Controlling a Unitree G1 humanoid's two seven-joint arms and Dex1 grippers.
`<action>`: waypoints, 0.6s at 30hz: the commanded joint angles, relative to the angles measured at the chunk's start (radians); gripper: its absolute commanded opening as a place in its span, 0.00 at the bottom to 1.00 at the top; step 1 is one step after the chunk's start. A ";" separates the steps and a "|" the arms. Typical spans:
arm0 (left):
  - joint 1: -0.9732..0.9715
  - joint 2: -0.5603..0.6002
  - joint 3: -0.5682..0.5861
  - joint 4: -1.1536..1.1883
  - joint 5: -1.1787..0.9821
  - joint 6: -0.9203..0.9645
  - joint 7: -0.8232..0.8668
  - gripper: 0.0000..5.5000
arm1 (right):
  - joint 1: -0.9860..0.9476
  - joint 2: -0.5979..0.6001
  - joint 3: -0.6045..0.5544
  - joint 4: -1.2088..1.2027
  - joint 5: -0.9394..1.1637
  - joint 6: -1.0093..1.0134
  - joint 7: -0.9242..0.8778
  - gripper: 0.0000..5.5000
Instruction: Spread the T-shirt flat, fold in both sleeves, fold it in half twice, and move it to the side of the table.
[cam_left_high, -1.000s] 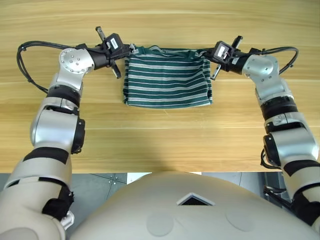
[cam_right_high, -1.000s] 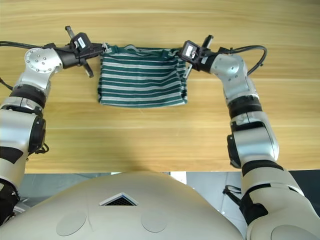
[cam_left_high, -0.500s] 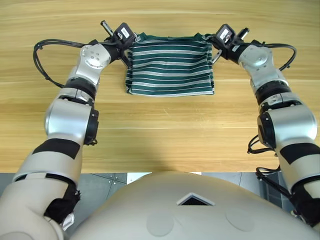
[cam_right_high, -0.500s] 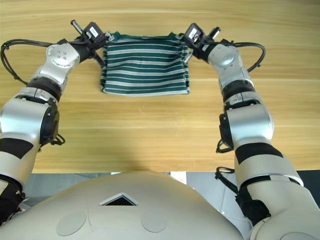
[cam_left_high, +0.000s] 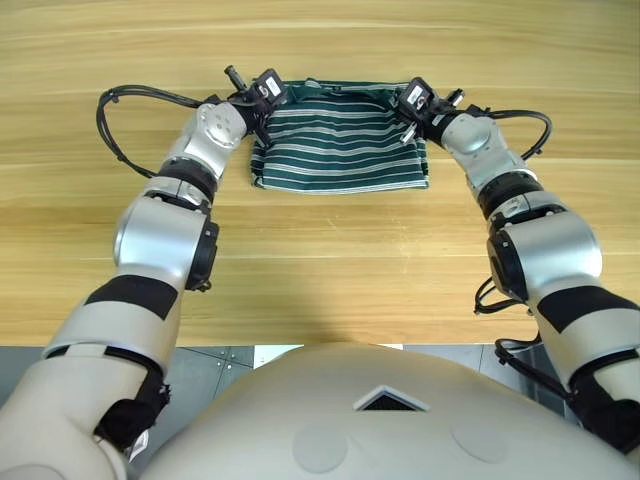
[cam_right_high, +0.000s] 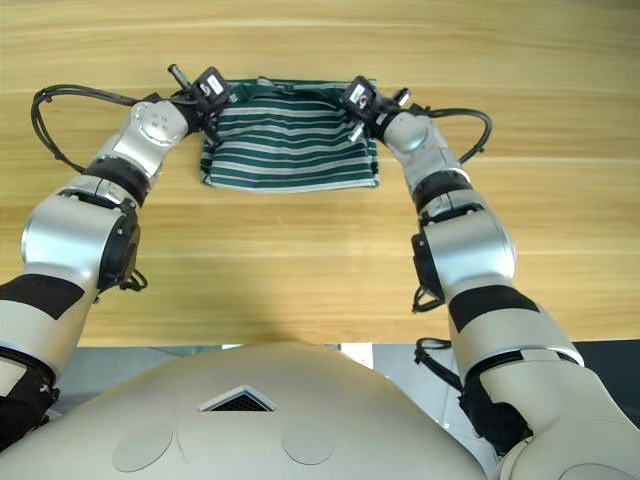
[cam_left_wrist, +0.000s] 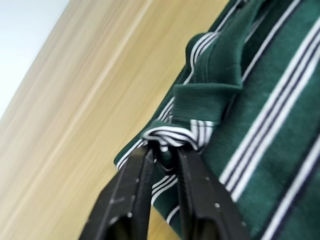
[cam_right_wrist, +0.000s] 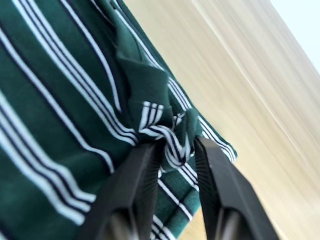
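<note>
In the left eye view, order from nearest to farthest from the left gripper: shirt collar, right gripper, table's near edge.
1. Shirt collar, just right of the left gripper.
2. Right gripper, at the T-shirt's opposite far corner.
3. Table's near edge, by the robot.

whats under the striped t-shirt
The wooden table, which shows all around the T-shirt. The patch directly beneath is covered by the folded cloth, so it cannot be checked.

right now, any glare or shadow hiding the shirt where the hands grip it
Left eye view: even light, no glare on the T-shirt. Left wrist view: left hand and its grip clearly lit. Right wrist view: right hand likewise unshadowed.
</note>
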 joint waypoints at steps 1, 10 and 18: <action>-0.049 0.008 0.082 0.003 -0.051 0.043 0.087 0.28 | -0.033 0.010 -0.115 0.016 0.095 0.043 -0.043 0.36; -0.133 -0.028 0.372 0.003 -0.268 0.177 0.115 0.38 | -0.124 0.053 -0.433 0.016 0.369 0.059 -0.017 0.66; -0.089 -0.005 0.539 -0.018 -0.406 0.115 -0.038 0.38 | -0.001 -0.029 -0.292 -0.011 0.203 -0.121 0.130 0.93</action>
